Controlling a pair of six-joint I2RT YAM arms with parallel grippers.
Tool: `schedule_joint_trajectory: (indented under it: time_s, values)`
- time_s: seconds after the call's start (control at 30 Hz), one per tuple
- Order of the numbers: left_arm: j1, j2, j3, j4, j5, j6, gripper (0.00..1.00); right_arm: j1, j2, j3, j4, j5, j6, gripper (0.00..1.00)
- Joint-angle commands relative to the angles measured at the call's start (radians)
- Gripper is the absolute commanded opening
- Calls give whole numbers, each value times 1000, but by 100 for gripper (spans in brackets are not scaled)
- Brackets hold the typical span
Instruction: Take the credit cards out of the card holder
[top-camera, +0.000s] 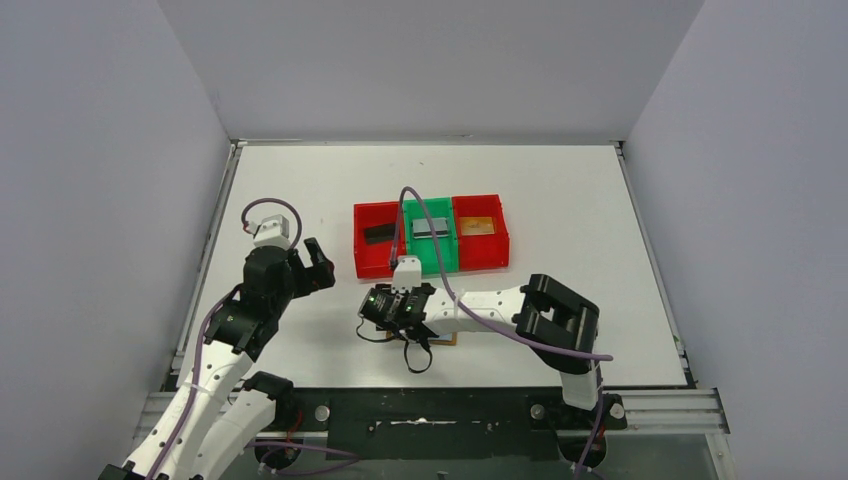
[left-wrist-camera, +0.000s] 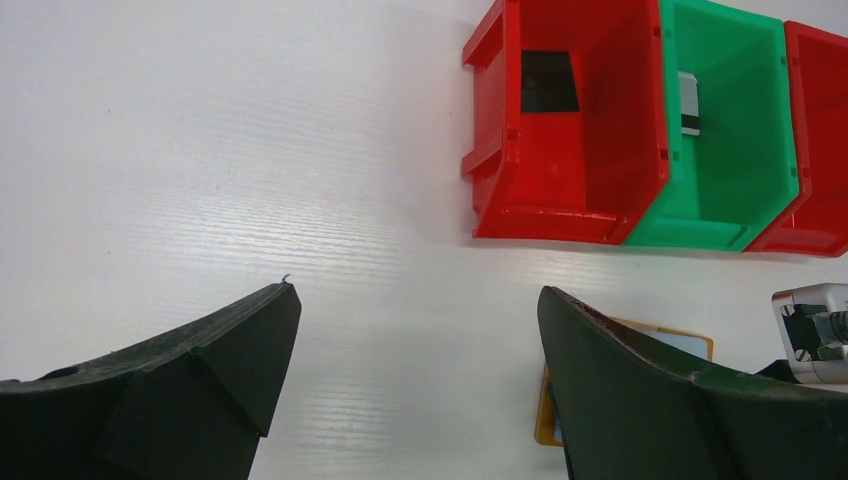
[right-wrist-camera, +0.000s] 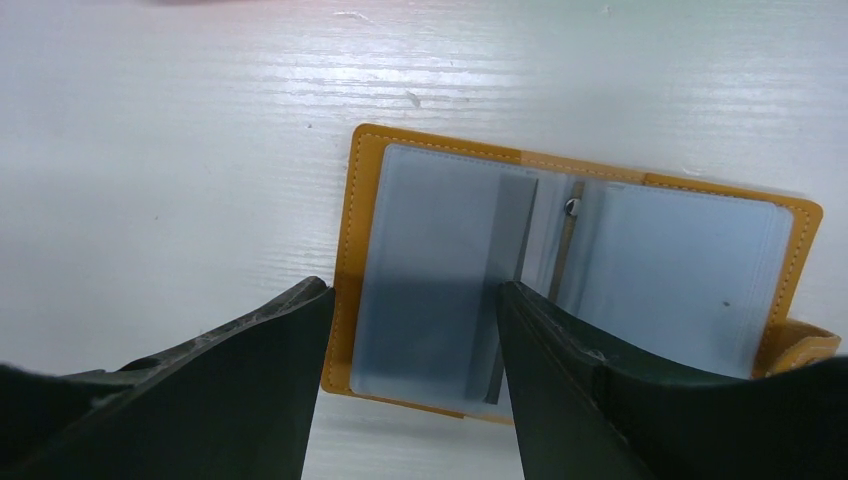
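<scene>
Okay, so the card holder (right-wrist-camera: 600, 270) is lying flat and wide open on the white table (top-camera: 560, 200). It's on the near side of the green bin (top-camera: 435, 262), a bit apart from it, toward my bases. Both pale blue-grey panels face up inside the orange stitched border, and the little side tab (right-wrist-camera: 805, 345) sticks out at one corner.

My right gripper (right-wrist-camera: 412, 295) is right over it with the jaws spread and nothing pinched between them. One finger sits at the holder's outer edge and the other is over near the spine, so they straddle one panel. There's a darker grey strip along that panel by the spine. I honestly can't tell if it's a card edge or just shadow.

My left gripper (left-wrist-camera: 417, 292) is off to the left of the green bin, out past the red bin (top-camera: 372, 262) that butts up against it. It's above bare table, jaws wide apart, holding nothing.

Bin contents:
- The green bin holds a light card with a dark stripe (left-wrist-camera: 689, 103).
- The red bin on its left holds a black card (left-wrist-camera: 549, 82).
- The other red bin (top-camera: 482, 257), on the green bin's right, holds a tan card (top-camera: 479, 227).
</scene>
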Motion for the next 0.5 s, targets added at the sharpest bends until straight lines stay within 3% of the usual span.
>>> schedule_joint_trajectory:
  time_s: [0.0,0.37,0.47]
  values:
    - [8,-3,7,47,11,7,92,9,-4,45,-60,68,50,61]
    - [10,3,6,48,14,6,92,17,47,49,-54,15,35,59]
    - [10,4,6,48,17,8,92,17,55,54,-88,27,55,51]
